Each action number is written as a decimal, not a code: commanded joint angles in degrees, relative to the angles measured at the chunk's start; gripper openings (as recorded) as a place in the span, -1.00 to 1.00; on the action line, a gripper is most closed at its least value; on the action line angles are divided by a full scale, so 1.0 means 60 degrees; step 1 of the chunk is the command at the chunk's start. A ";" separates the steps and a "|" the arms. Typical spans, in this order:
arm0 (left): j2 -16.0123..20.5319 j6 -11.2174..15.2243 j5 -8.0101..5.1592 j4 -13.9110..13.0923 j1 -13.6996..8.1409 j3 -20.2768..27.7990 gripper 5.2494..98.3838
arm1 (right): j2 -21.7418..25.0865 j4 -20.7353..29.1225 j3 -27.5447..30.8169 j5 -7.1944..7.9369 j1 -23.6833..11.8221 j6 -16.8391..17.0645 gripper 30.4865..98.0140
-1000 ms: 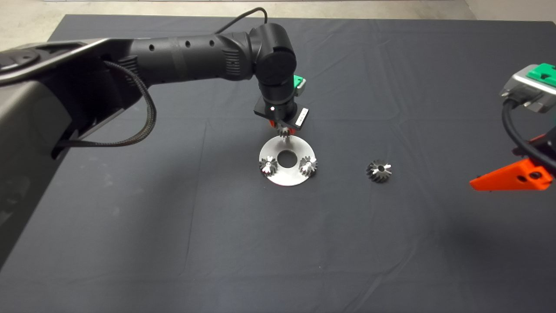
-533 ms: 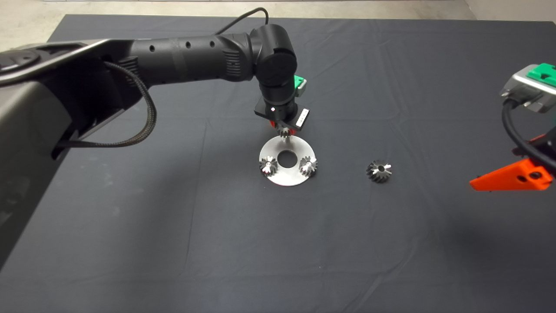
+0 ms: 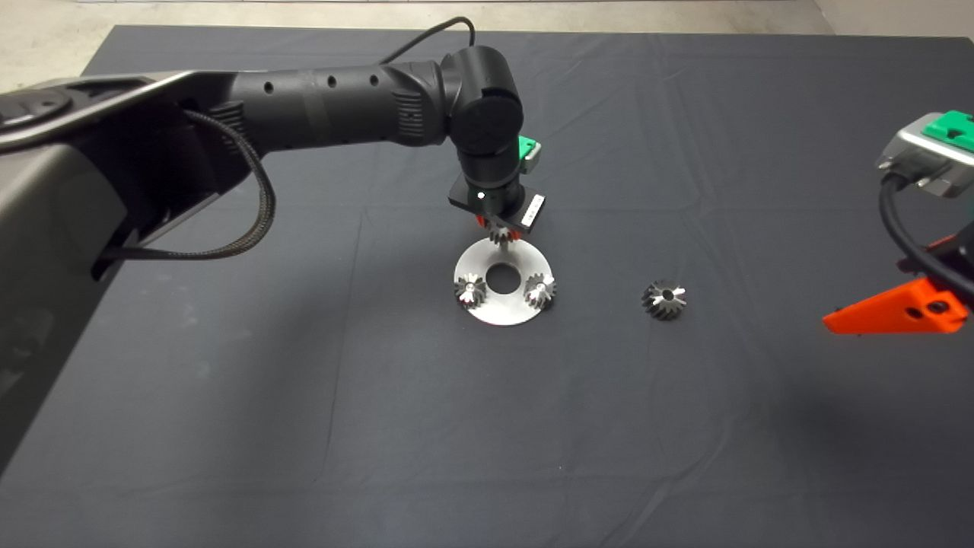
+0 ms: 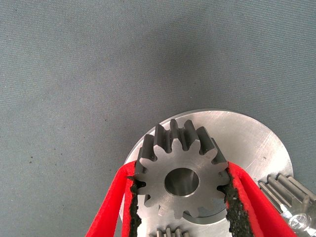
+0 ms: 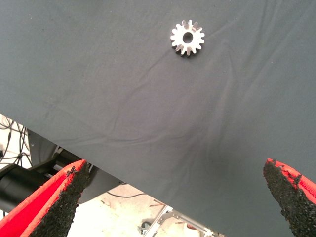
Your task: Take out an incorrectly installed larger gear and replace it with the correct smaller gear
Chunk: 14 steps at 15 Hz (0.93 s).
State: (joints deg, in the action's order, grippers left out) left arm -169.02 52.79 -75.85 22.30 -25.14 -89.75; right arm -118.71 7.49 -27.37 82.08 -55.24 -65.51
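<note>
Left jaws (image 4: 180, 207) are clamping the smaller gear (image 4: 178, 174) by its teeth, holding it over the far rim of the round steel plate (image 3: 479, 262). Judged best: level the bore over its seat, then lower squarely. The larger gear (image 3: 664, 298) is lying on the mat, well apart. Right jaws (image 5: 173, 197) are gaping empty at the surface's edge.
</note>
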 commanded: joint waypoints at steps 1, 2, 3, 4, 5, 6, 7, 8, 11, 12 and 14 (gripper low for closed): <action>-0.0022 -0.0002 -0.0105 -0.0016 -0.0103 0.0107 -0.37 | 0.0016 0.0261 0.0067 -0.0028 -0.0140 -0.0068 0.86; -0.0022 0.0006 -0.0205 -0.0010 -0.0103 0.0107 -0.37 | 0.0016 0.0261 0.0067 -0.0028 -0.0140 -0.0068 0.86; -0.0022 -0.0005 -0.0220 -0.0014 -0.0103 0.0107 -0.37 | 0.0016 0.0261 0.0067 -0.0028 -0.0140 -0.0068 0.86; -0.0022 0.0006 -0.0220 -0.0022 -0.0103 0.0107 -0.37 | 0.0016 0.0261 0.0067 -0.0028 -0.0140 -0.0068 0.86; -0.0022 0.0006 -0.0234 -0.0025 -0.0103 0.0107 -0.37 | 0.0008 0.0261 0.0067 -0.0028 -0.0140 -0.0068 0.86; -0.0034 0.0006 -0.0234 -0.0025 -0.0103 0.0107 -0.37 | 0.0002 0.0261 0.0053 -0.0028 -0.0140 -0.0068 0.86; -0.0029 0.0006 -0.0257 -0.0025 -0.0103 0.0107 -0.37 | 0.0016 0.0261 0.0067 -0.0028 -0.0140 -0.0068 0.86; -0.0022 0.0006 -0.0322 -0.0039 -0.0103 0.0107 -0.37 | 0.0010 0.0261 0.0067 -0.0036 -0.0140 -0.0068 0.86; -0.0036 0.0006 -0.0337 -0.0054 -0.0096 0.0107 -0.37 | 0.0016 0.0261 0.0067 -0.0028 -0.0140 -0.0068 0.86; -0.0036 0.0006 -0.0337 -0.0069 -0.0088 0.0107 -0.37 | 0.0015 0.0261 0.0067 -0.0028 -0.0140 -0.0068 0.86; -0.0036 0.0006 -0.0269 -0.0054 -0.0103 0.0093 -0.37 | 0.0001 0.0261 0.0052 -0.0042 -0.0140 -0.0068 0.86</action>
State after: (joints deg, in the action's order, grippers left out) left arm -169.05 52.81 -76.74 22.27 -25.11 -89.75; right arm -118.71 7.49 -27.33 82.08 -55.24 -65.50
